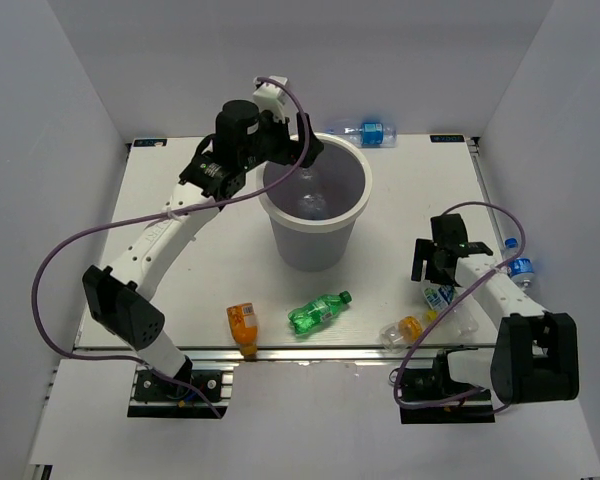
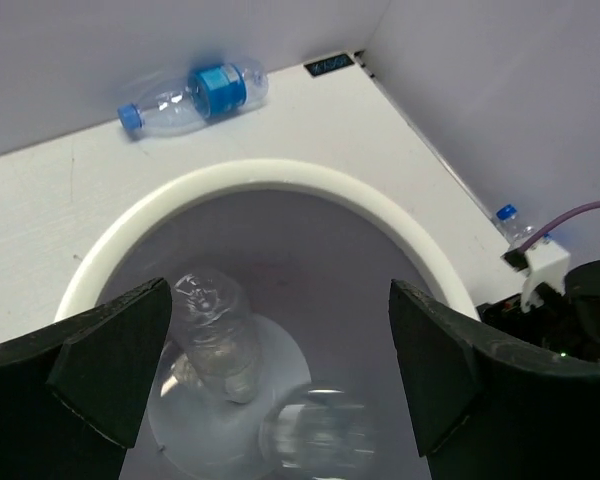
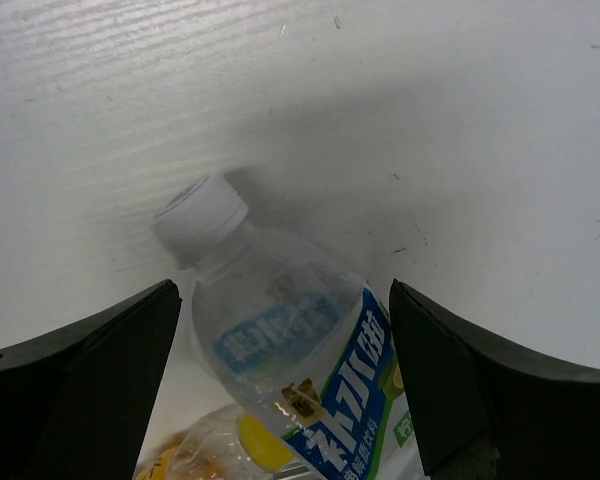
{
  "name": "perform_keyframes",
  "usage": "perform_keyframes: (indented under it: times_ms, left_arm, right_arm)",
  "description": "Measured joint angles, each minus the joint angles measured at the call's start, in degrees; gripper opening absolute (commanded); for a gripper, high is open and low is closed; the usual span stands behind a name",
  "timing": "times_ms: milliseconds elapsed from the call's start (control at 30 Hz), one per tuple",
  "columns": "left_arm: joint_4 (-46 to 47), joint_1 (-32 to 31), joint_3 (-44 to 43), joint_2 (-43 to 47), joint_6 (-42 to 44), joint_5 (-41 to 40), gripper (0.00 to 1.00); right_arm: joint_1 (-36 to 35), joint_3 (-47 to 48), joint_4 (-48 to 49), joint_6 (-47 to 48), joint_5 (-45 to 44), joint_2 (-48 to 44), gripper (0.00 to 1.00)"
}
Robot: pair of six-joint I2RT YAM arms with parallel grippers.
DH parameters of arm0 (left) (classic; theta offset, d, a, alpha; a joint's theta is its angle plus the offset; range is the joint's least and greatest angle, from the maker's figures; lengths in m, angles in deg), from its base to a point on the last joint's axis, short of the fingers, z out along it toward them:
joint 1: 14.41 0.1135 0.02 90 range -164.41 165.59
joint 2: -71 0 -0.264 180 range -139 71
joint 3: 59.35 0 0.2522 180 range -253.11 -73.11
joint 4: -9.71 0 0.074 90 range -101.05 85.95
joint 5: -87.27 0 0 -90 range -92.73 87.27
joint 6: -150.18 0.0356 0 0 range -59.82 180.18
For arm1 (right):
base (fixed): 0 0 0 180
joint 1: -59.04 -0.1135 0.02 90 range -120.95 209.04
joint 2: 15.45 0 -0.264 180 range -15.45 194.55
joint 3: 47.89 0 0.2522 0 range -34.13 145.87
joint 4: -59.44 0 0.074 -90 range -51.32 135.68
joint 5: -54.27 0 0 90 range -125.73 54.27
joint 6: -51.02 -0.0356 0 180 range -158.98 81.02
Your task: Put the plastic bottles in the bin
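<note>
A white wooden table (image 1: 400, 200) carries a round white plastic bin (image 1: 310, 245) at its centre. A clear bottle with a blue label (image 1: 365, 131) lies along the far edge. Near the front edge lie an orange bottle (image 1: 242, 325), a green bottle (image 1: 318, 312) and a clear orange-capped bottle (image 1: 405, 328). Just beside that one lies a clear white-capped bottle (image 3: 290, 350). A clear blue-capped bottle (image 1: 518, 266) lies at the right edge.

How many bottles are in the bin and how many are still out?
Done: at least two clear bottles lie in the bin. In hand: nothing; the left end effector hangs open above the bin, the right end effector open over a white-capped bottle. Left: that one, an orange bottle, a green bottle, an orange-capped bottle and two blue-capped bottles.
</note>
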Motion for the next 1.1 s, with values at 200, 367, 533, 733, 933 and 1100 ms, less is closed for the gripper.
perform_keyframes:
  times_ms: [200, 367, 533, 733, 933, 1100]
  left_arm:
    - [-0.8, 0.0, -3.3, 0.3, 1.5, -5.2, 0.98]
    - [0.0, 2.3, 5.5, 5.2, 0.8, -15.2, 0.98]
    - [2.0, 12.4, 18.7, 13.3, -4.8, -20.7, 0.98]
    - [0.3, 18.4, 27.1, 18.5, -14.3, -33.9, 0.98]
    - [-1.8, 18.4, 35.8, 21.0, -23.4, -37.5, 0.98]
    - [-4.8, 18.4, 39.7, 21.6, -26.9, -34.2, 0.98]
  right_arm:
    - [1.5, 0.4, -1.2, 0.0, -0.1, 4.8, 0.87]
    - [2.6, 2.1, -1.9, 0.1, -0.6, 7.5, 0.67]
    - [3.2, 3.3, -2.2, 1.0, -4.0, 8.8, 0.32]
    - [3.5, 11.6, -3.5, 4.0, -7.0, 8.9, 0.12]
    - [3.2, 32.3, -1.9, 7.0, -0.2, 5.4, 0.13]
    - [-0.6, 38.2, 10.5, 9.0, 20.0, -4.5, 0.13]
